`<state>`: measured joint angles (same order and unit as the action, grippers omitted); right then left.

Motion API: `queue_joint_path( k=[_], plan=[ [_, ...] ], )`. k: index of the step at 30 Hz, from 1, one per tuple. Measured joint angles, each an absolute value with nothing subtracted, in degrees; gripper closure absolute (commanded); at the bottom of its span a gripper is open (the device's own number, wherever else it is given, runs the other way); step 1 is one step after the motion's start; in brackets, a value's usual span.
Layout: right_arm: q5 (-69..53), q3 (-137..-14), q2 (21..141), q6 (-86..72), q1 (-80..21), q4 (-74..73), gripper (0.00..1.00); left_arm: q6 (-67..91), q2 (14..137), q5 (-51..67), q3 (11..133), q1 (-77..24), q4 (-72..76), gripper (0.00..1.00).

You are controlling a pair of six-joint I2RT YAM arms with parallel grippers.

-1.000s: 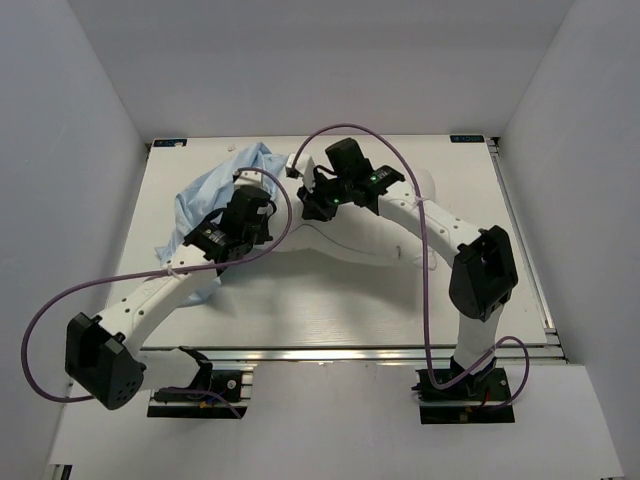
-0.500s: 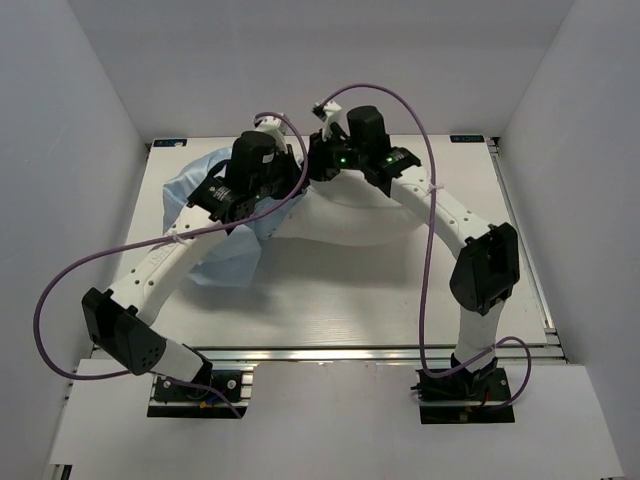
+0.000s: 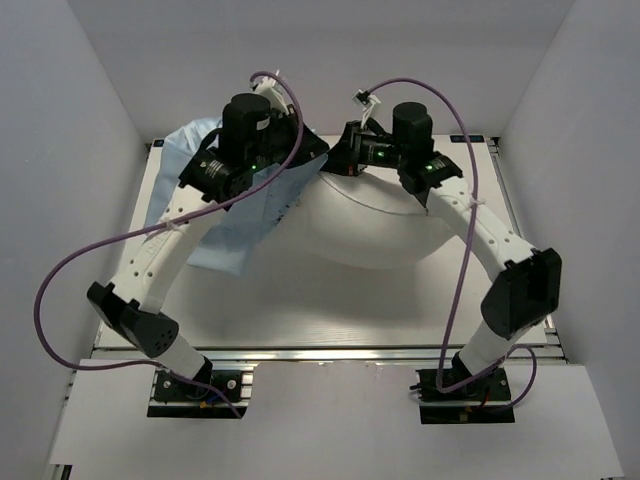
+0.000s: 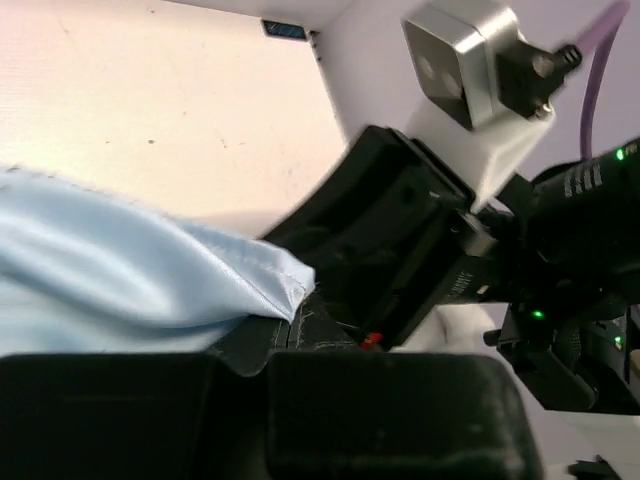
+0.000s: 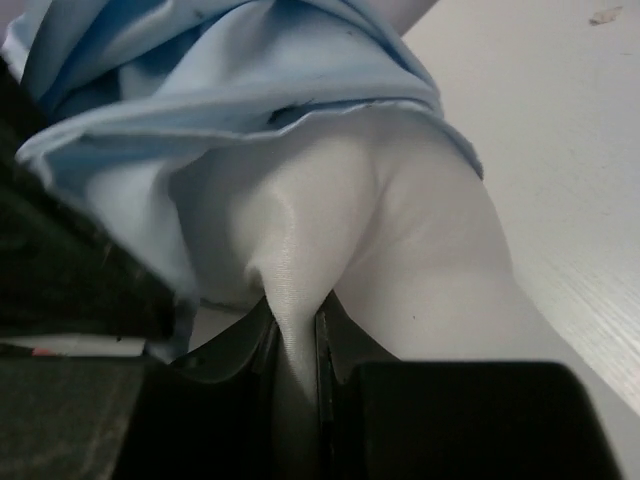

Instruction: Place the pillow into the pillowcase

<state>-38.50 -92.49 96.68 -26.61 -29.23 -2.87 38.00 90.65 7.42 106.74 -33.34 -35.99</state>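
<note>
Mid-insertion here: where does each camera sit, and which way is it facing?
Top external: above and behind the bases, looking down at the table; left arm and right arm show, over pillow and pillowcase.
Left wrist: on the left arm, facing rightward past the left jaws, shut on the pillowcase, toward the right arm's wrist.
Right wrist: on the right arm, facing along the right jaws, pinching a pillow fold beneath the pillowcase.
Both wrist views share the pillowcase.
</note>
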Motion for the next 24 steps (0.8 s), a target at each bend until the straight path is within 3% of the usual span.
queue_joint_path(
  k=[4,9,15,16,17,20,24],
  plan=[
    [-43.3,-88.5,90.5,-31.1,-29.5,-1.4,1.0,46.0,83.1,5.9,100.4,-33.5,-33.0,1.0],
    [-48.7,-81.4,89.4,-35.8,-30.4,0.1,1.0,60.1,69.0,1.9,81.2,-33.4,-25.5,1.0],
    [-49.6,-74.8,99.5,-41.9,-27.6,1.0,0.97,66.9,78.1,-0.7,79.2,-31.9,-25.1,1.0],
    [-49.4,-74.8,100.4,-42.0,-27.0,1.1,0.95,67.5,80.8,-0.7,79.2,-31.9,-24.3,1.0],
    [-48.8,-74.8,100.8,-41.9,-26.2,1.4,0.78,67.9,83.2,-0.7,79.2,-31.9,-23.6,1.0],
    [-46.1,-76.8,100.8,-39.8,-24.0,0.7,0.52,68.4,88.4,0.0,79.4,-31.6,-21.6,1.0],
    [-41.3,-82.5,101.6,-33.6,-20.6,-2.6,0.38,68.2,93.7,1.5,81.5,-30.5,-17.3,1.0]
  ],
)
